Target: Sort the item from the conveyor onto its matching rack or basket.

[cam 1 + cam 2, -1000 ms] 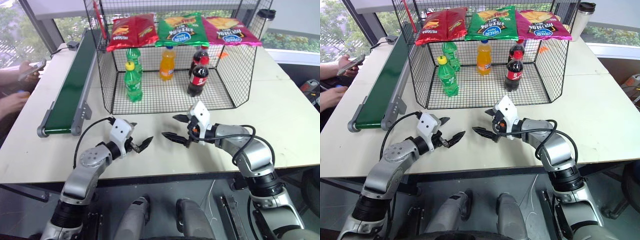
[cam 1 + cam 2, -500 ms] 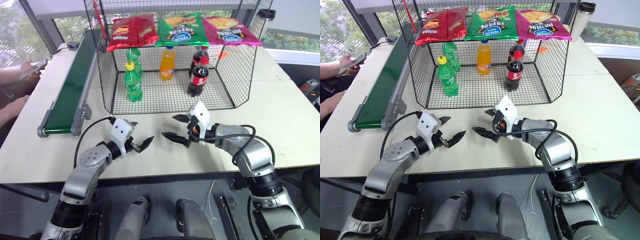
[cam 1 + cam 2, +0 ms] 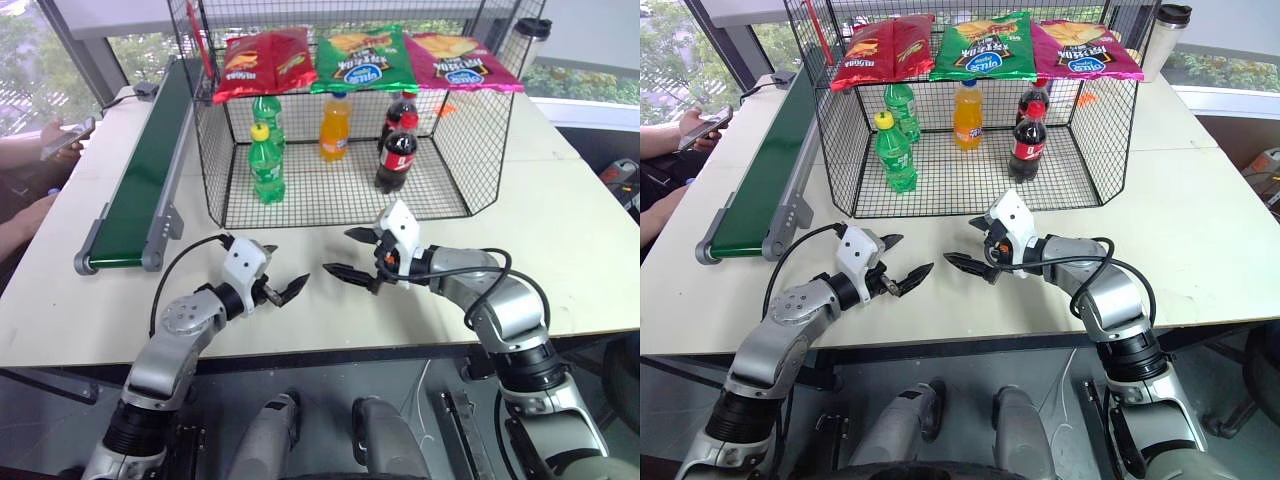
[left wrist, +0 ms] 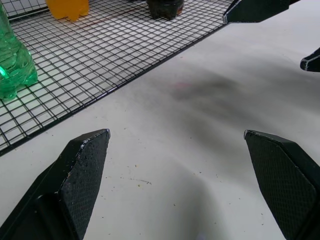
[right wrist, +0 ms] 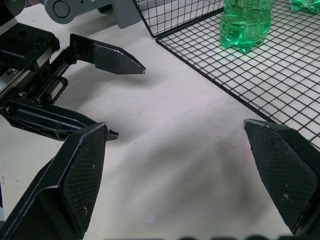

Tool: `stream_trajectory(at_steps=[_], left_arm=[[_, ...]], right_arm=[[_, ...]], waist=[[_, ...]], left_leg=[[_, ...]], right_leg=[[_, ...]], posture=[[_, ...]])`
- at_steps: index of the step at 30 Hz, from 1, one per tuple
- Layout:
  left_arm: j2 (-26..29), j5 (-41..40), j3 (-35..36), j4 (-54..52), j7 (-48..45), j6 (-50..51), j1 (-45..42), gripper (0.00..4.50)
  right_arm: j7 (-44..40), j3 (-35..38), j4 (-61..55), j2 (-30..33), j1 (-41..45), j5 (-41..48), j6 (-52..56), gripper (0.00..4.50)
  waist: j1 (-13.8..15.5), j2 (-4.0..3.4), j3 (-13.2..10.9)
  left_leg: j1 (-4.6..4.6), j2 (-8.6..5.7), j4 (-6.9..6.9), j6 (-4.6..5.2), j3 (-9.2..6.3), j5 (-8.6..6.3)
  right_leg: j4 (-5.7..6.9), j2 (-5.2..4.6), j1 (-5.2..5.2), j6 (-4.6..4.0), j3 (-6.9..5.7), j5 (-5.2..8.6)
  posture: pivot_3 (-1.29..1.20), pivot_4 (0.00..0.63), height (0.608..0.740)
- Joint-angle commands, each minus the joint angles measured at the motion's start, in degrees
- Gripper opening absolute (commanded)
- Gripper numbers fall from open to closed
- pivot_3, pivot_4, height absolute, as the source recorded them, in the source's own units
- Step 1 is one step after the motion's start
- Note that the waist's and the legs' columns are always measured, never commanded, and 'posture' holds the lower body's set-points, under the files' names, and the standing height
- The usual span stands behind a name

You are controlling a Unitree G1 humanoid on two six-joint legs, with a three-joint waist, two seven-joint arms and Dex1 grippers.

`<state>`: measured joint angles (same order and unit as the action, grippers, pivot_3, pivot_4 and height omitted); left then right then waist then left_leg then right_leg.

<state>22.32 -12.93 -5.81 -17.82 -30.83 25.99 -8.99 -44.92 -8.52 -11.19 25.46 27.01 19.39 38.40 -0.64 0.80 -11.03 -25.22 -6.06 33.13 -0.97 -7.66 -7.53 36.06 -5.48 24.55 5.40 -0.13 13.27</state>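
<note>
Nothing on the bench is shifting between a second ago and now: both arms are holding the same pose, and the one small change is at the left edge of the frame, where a person with a phone (image 3: 62, 135) is moving their hands a little. For the task that means the sorting looks finished or paused, since the long dark-green conveyor belt with grey side rails (image 3: 140, 180) is lying bare as far as I can see.

The small clear bottle of orange soda with a blue cap (image 3: 335, 127) is standing upright on the gridded floor of the large black wire-mesh cage (image 3: 480, 150), in the upper middle of the frame, between the green soda bottles (image 3: 265, 165) and the dark cola bottles (image 3: 397, 150).

The left gripper (image 3: 278, 282) and the right gripper (image 3: 352, 255) are hovering over the white bench (image 3: 560, 240) in the lower centre, fingers spread wide and holding nothing, tips facing each other, well apart from the orange bottle.
</note>
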Motion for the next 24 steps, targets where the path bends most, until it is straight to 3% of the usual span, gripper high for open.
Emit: stream_trajectory(at_steps=[1, 24], left_arm=[[0.24, 0.22, 0.25, -1.21, 0.15, -0.45, -0.09, 4.5], [0.32, 0.35, 0.19, -0.82, 0.14, -0.4, -0.63, 4.5]], right_arm=[[-0.34, 0.33, -3.24, 0.24, 1.19, 0.9, -0.77, 4.45], [-1.09, 0.36, -3.12, 0.4, 1.26, 0.93, -0.86, 4.45]], waist=[[0.0, 0.0, 0.0], [0.0, 0.0, 0.0]], left_leg=[[0.0, 0.0, 0.0, 0.0, 0.0, 0.0], [0.0, 0.0, 0.0, 0.0, 0.0, 0.0]], right_leg=[[0.0, 0.0, 0.0, 0.0, 0.0, 0.0], [0.0, 0.0, 0.0, 0.0, 0.0, 0.0]], posture=[[0.0, 0.15, 0.739], [0.0, 0.15, 0.739]])
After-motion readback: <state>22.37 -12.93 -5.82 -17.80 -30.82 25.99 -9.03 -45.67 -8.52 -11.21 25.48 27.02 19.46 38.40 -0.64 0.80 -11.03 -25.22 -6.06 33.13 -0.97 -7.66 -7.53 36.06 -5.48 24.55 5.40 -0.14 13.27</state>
